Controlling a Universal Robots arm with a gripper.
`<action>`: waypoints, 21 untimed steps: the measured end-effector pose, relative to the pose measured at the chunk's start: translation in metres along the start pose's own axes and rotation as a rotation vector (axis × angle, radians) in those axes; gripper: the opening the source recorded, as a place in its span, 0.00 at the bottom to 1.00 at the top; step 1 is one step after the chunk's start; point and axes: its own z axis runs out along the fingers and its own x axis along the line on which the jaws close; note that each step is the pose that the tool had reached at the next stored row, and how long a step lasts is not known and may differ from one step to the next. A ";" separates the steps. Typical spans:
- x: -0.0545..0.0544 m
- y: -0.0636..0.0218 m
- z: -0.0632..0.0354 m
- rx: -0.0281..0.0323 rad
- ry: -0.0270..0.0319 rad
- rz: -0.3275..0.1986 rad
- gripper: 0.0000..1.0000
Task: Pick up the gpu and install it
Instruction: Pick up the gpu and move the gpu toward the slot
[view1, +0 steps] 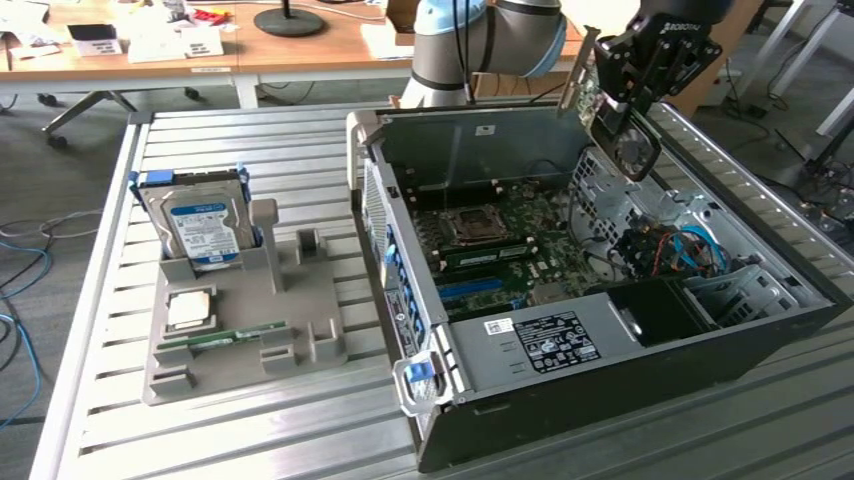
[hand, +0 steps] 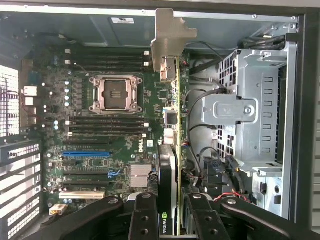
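The gripper (view1: 627, 100) is clamped on the gpu (view1: 639, 150), which hangs on edge with its round fan cooler just under the fingers. Beneath the gripper lies the open computer case (view1: 641, 395), its motherboard (view1: 507, 250) lower and toward the exterior view's left. Well apart from the gripper, farther to that left, a grey tray (view1: 314, 300) carries an upright hard drive (view1: 203, 225), a processor chip (view1: 190, 310) and a green memory stick (view1: 234, 337).

The gpu (hand: 171, 120) pairs a bare silvery metal bracket with a glossy black plastic cooler. The end effector (hand: 172, 222) is matt black. The computer case (view1: 467, 140) is dull grey sheet metal inside; the tabletop (view1: 267, 440), ribbed brushed metal; the parts holder (view1: 220, 375), matt grey plastic.
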 end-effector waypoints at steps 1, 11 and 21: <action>0.000 0.0000 0.0000 0.0001 0.0000 0.000 0.27; -0.005 0.0000 0.0001 0.0000 0.0000 0.000 0.27; -0.018 0.0000 0.0006 0.0000 0.0000 0.000 0.27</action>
